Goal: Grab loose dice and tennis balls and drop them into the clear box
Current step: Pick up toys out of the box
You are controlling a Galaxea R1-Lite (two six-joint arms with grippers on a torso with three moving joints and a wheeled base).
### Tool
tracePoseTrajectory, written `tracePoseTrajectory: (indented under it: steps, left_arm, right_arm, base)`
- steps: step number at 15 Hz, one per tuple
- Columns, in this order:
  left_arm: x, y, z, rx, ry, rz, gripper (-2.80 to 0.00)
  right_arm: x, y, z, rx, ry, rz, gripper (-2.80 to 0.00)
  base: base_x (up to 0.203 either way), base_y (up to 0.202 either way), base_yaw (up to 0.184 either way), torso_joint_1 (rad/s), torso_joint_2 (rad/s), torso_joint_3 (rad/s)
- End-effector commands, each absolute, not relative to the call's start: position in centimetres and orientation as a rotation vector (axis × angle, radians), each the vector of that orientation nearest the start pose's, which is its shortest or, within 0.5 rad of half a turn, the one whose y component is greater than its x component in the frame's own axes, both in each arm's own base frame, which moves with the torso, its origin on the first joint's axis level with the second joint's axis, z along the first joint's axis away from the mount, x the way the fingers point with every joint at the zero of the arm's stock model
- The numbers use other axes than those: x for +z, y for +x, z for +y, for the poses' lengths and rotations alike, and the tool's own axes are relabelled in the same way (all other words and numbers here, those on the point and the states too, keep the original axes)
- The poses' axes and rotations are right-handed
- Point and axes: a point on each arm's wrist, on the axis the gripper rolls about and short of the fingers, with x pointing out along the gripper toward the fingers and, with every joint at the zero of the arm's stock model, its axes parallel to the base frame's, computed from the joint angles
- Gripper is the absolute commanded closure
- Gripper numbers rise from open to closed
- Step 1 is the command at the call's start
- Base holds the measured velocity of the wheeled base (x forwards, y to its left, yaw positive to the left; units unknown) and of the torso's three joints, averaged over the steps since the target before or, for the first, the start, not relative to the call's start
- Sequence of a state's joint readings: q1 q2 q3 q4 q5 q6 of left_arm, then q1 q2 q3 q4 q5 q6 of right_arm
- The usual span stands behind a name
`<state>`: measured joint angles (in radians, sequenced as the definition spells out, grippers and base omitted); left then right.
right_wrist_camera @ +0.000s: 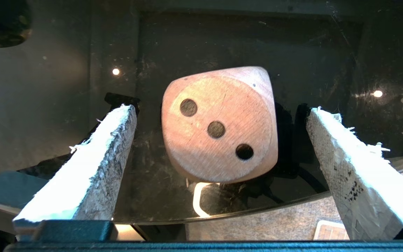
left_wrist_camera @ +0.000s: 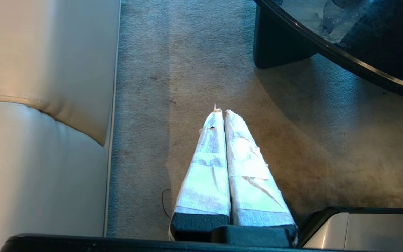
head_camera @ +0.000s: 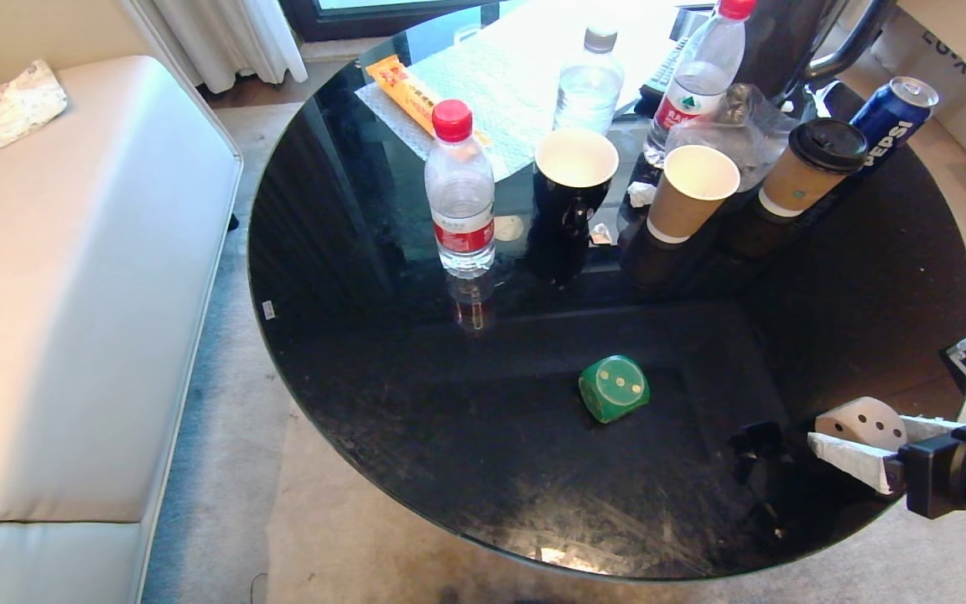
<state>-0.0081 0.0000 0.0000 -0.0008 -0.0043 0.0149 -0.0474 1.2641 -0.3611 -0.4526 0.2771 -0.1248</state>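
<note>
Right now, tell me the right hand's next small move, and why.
Probably close the right hand on the beige wooden die with three dark pips. Its fingers stand open on either side of the die with gaps showing, and the die sits on the black glass table near the edge.

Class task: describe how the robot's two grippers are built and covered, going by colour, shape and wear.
Left gripper: two long tapering fingers wrapped in white tape on black mounts. Right gripper: the same white-wrapped wedge fingers, frayed and grey-smudged at the edges, on a black wrist housing.
</note>
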Motion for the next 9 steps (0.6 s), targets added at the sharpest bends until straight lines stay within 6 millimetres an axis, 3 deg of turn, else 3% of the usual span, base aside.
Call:
tracePoseTrajectory:
  steps: [1, 4, 5, 9]
  left_arm:
    - [7.56, -2.28, 0.01, -0.012, 0.015, -0.002, 0.0]
    - [7.56, -2.28, 0.01, -0.012, 0.015, -0.001, 0.0]
    - [7.56, -2.28, 0.01, -0.012, 0.015, -0.001, 0.0]
    - [7.55, -2.28, 0.01, -0.012, 0.015, 0.0, 0.0]
  right_arm:
    - [14.89, 17.26, -0.2, 0.257, -0.051, 0.443, -2.8]
    - [14.63, 17.53, -0.4, 0.25, -0.059, 0.458, -2.8]
    - [14.47, 17.68, -0.42, 0.249, -0.059, 0.466, 0.0]
    - [14.28, 17.85, -0.61, 0.242, -0.07, 0.475, 0.0]
  base:
    - [0.0, 0.0, 0.0, 0.0, 0.0, 0.0]
    - [0.0, 0.0, 0.0, 0.0, 0.0, 0.0]
    - [0.0, 0.0, 0.0, 0.0, 0.0, 0.0]
    - [0.0, 0.0, 0.0, 0.0, 0.0, 0.0]
